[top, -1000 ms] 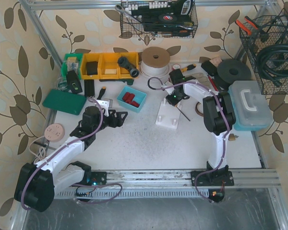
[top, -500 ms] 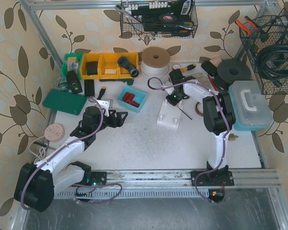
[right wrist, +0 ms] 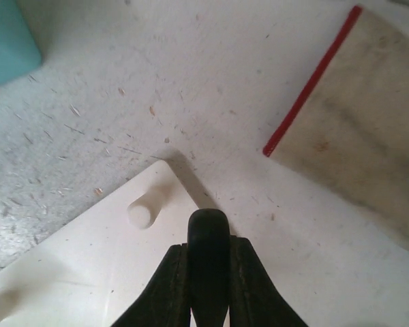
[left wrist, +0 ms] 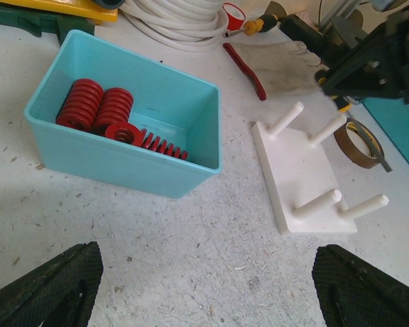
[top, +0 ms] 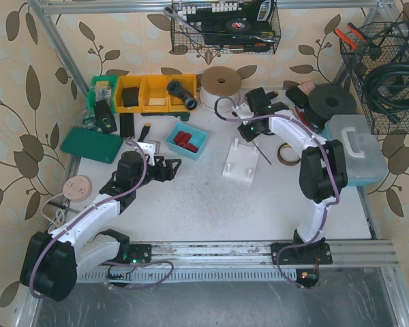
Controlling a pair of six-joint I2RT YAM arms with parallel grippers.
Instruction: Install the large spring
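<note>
Red springs (left wrist: 99, 112) in teal bin (left wrist: 123, 170); left fingers (left wrist: 48, 289) spread wide; right fingers (right wrist: 208, 259) closed over pegboard (right wrist: 88, 286).

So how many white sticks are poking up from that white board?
4 pegs, one by each corner of the white board, seen from the left wrist: far-left peg, far-right peg, near-left peg, near-right peg. None looks hidden.
</note>
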